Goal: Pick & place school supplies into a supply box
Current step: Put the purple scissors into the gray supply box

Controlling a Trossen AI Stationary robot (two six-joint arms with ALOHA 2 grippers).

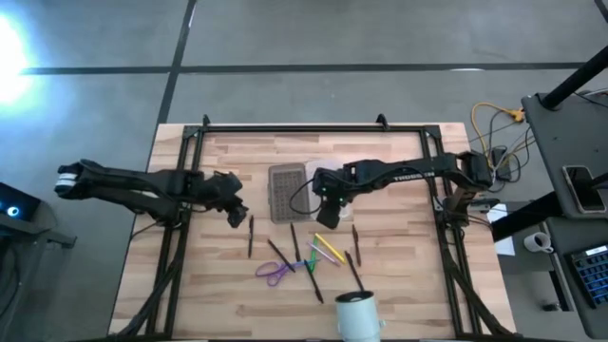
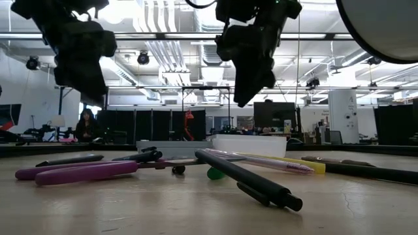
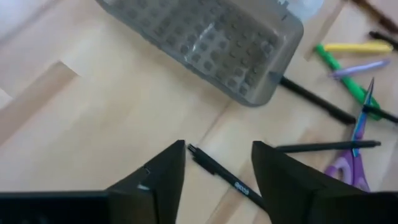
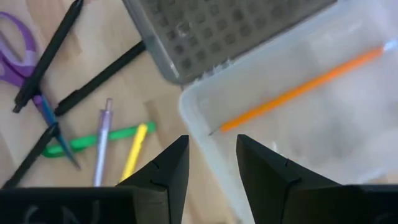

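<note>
The supply box lies open at the table's middle: its grey mesh half (image 1: 287, 192) (image 3: 205, 37) and its translucent half (image 4: 311, 112), in which an orange pencil (image 4: 298, 87) lies. My right gripper (image 1: 328, 214) (image 4: 212, 142) hangs open above the translucent half's near corner. My left gripper (image 1: 236, 214) (image 3: 217, 149) is open above the table, its fingers on either side of a dark pen's end (image 3: 214, 167) without touching it. Purple scissors (image 1: 275, 273), a green marker (image 1: 306, 261), a yellow marker (image 1: 328, 249) and several dark pens (image 1: 353, 271) lie flat on the wood.
A white cup (image 1: 356, 315) stands at the table's near edge, close to the low camera. A black frame (image 1: 304, 126) runs round the table's far and side edges. Bare wood lies to the left of the box and of the left gripper.
</note>
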